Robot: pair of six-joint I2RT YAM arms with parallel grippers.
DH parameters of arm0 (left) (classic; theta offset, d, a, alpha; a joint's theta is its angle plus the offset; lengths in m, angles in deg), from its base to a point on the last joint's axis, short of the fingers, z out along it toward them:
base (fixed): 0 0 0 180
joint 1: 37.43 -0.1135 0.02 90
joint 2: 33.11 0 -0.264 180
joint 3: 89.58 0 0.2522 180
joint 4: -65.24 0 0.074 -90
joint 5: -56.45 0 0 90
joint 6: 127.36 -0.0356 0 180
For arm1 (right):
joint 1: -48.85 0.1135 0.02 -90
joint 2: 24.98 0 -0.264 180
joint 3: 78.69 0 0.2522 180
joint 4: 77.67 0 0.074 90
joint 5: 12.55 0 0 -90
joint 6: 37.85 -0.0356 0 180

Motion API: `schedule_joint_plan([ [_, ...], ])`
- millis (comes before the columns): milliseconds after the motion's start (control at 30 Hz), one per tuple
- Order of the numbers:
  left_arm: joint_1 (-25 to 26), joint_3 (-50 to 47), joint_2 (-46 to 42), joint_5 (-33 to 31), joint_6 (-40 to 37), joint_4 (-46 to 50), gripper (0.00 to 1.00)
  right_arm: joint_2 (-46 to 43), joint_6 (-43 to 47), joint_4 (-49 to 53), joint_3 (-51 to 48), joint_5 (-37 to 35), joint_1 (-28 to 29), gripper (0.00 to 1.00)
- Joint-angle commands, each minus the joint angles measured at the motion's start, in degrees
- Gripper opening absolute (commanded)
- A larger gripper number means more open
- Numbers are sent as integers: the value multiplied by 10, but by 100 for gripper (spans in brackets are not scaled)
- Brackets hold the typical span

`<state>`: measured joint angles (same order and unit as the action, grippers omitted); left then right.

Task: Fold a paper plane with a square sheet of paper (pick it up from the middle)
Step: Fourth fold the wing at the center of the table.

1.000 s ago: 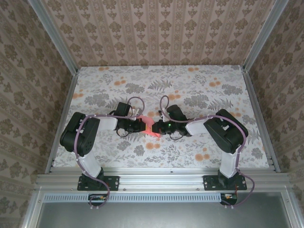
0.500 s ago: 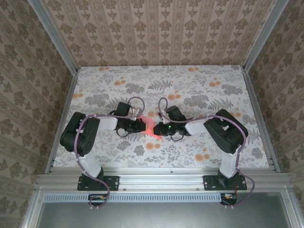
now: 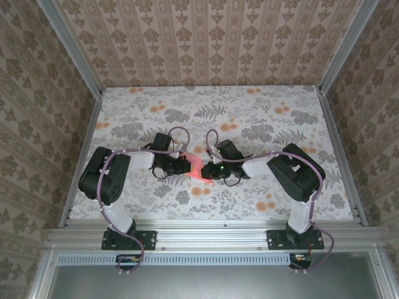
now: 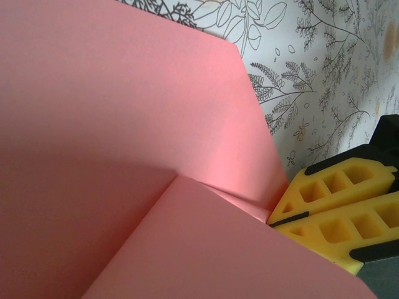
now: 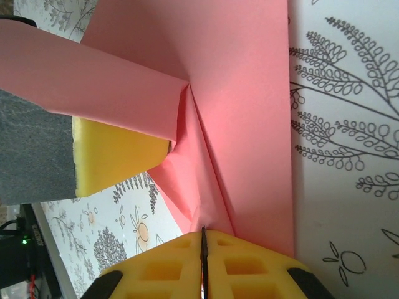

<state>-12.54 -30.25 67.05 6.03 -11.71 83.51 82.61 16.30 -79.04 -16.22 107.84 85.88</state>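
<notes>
1. Over mid-table [image 3: 249, 112], seen from above: left claw [image 3: 185, 164] and right claw [image 3: 209, 169] meet tip to tip. The left is fully closed and the right nearly closed on the coral-pink paper [image 3: 196, 166], a small folded patch between them.
2. Left wrist view: paper [image 4: 124, 124] sits close to the lens, plain and unprinted. One straight edge slants down to the right, and a folded flap overlaps in front. At its lower right corner the right claw [image 4: 277, 219] holds its two yellow pads [image 4: 336, 205] close together on the paper.
3. Right wrist view: right claw [image 5: 203, 233] is nearly shut, with a thin paper [image 5: 249, 124] edge caught in the seam between its pads. Creases fan out from that point. One yellow pad [image 5: 118, 156] of the left claw lies under a folded flap, its partner hidden behind the paper.
</notes>
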Motion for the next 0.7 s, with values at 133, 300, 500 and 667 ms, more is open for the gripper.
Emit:
schedule_joint_plan([
  [133, -13, 17, -33, 23, -6, 36, 0, -7, 42, 73, 7, -50, 17, 11],
  [300, -18, 22, -38, 22, -14, 58, 0, -9, 60, 94, 13, -72, 28, 11],
  [500, -19, 14, -39, 15, -21, 67, 0, -8, 78, 119, 26, -95, 40, 11],
  [667, -19, 11, -35, 4, -28, 76, 0, -7, 87, 131, 33, -108, 48, 11],
])
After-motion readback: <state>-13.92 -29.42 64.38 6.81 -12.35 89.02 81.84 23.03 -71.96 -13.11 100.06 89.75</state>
